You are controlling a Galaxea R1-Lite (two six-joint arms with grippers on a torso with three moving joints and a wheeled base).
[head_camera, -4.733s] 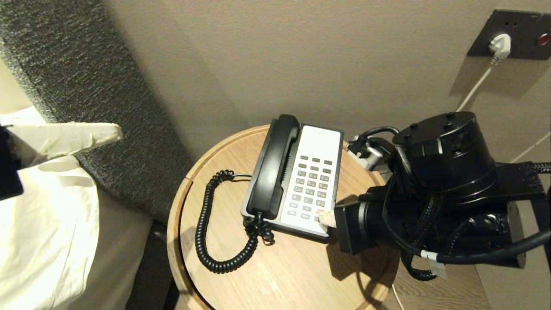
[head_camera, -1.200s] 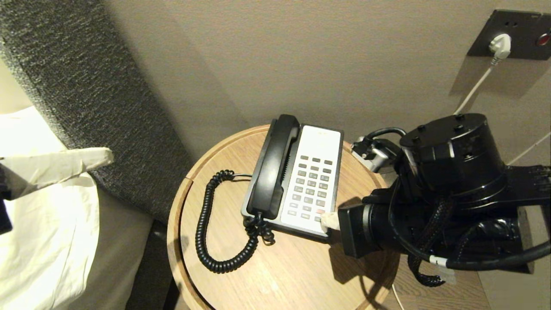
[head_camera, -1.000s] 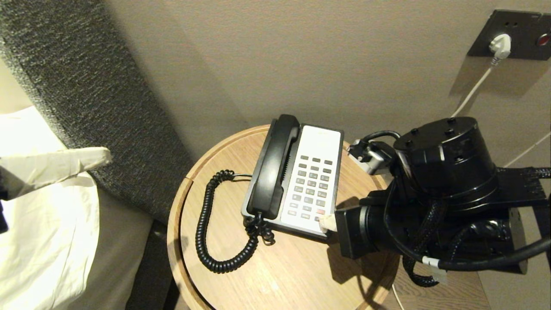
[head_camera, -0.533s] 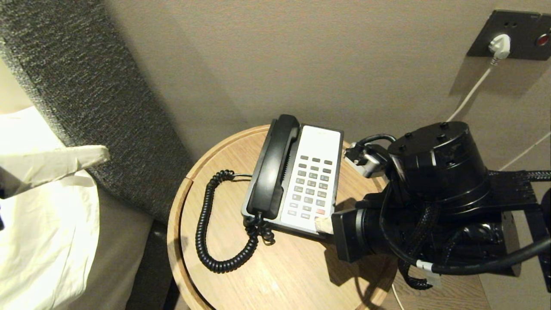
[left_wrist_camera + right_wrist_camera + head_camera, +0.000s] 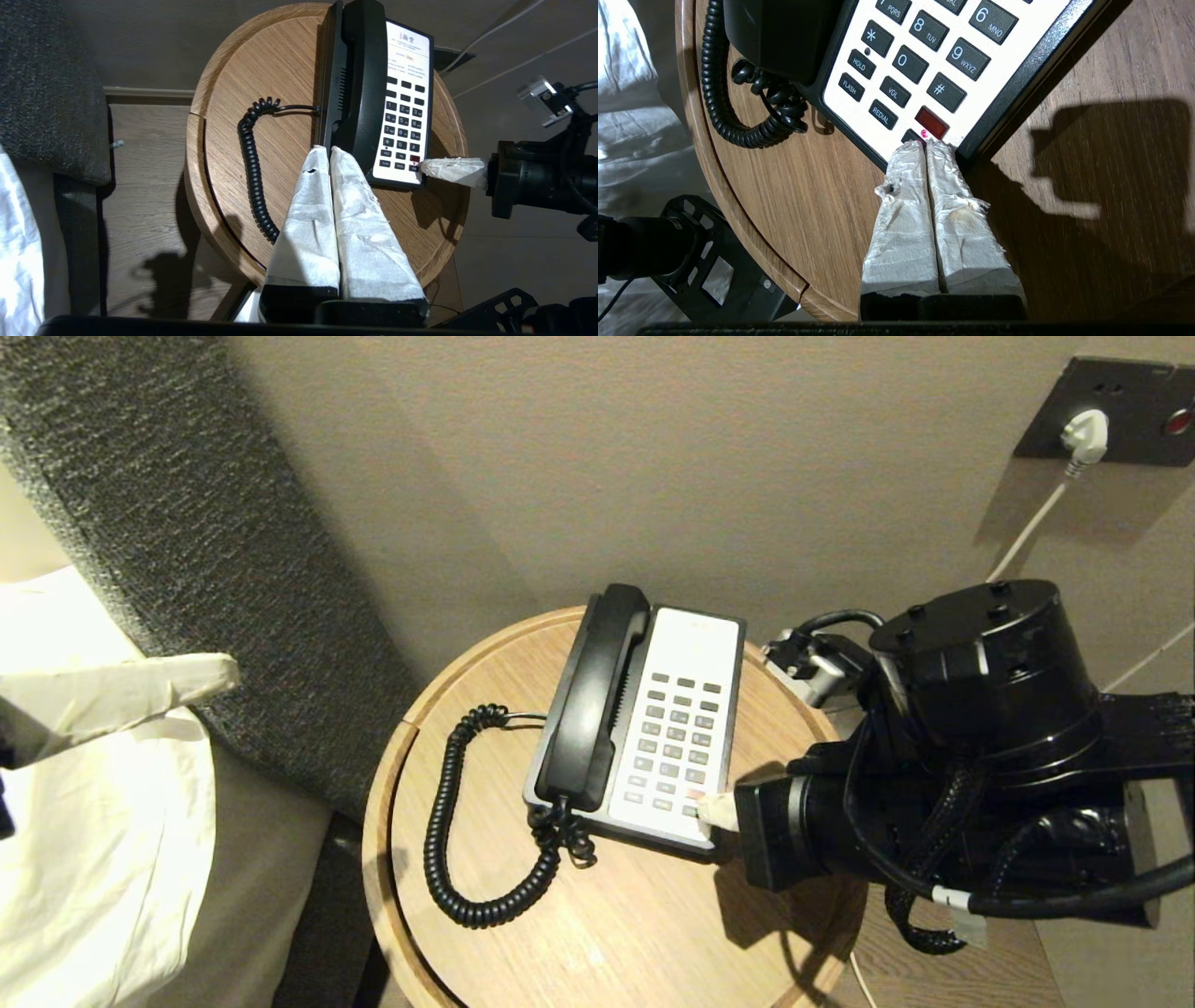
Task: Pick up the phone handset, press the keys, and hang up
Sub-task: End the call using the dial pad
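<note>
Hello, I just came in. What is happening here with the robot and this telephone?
The right gripper, its taped fingers shut together, has its tip at the near corner of the white faceplate, by the red one among the dark grey keys. The long black plastic handset lies in its cradle on the black-and-white phone base, its coiled cord looped on the round wooden table. The left gripper, also shut, hangs off to the left, holding nothing.

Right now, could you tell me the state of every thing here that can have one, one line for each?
Phone handset: on its cradle, not lifted.
Coiled cord: slack, looped on the round table.
Keys: right end effector shut, tips at the bottom row beside the red key.
Left end effector: shut, empty, away from the phone.
Wall plug: in its socket.
</note>
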